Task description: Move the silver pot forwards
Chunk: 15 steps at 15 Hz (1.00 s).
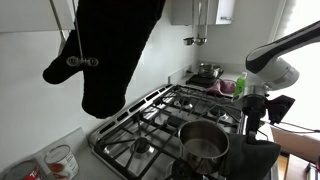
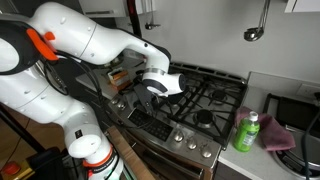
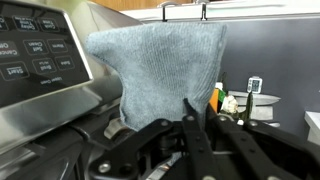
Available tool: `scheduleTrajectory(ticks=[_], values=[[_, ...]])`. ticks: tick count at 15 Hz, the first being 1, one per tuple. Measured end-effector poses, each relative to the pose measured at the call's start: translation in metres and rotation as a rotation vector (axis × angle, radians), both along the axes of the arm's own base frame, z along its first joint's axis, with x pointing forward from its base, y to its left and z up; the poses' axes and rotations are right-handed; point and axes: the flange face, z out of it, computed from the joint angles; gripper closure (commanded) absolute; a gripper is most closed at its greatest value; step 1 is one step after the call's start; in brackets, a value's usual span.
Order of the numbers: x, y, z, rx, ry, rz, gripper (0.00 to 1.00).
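Gripper (image 1: 253,115) | fingers (image 3: 189,120) look almost together, holding a grey cloth | silver pot (image 1: 203,141) upright on stove (image 1: 150,112) front burner | gripper beside pot, apart, above rim level; pot round, no long axis

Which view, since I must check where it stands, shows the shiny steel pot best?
An exterior view: the shiny cylindrical stainless-steel pot is in plain sight there, rim and grey interior visible. The other views show none of it.
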Motion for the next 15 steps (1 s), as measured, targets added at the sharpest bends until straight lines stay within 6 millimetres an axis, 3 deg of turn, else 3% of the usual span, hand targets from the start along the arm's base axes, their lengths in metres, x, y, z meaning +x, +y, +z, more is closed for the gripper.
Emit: scheduleTrajectory(ticks=[5,14,15], values=[[-0.003,0.002,-0.012,0.037,0.038,0.062,0.97],[0.018,-0.002,-0.004,-0.009,0.030,0.126,0.97],[0.020,-0.002,-0.003,-0.014,0.029,0.129,0.87]])
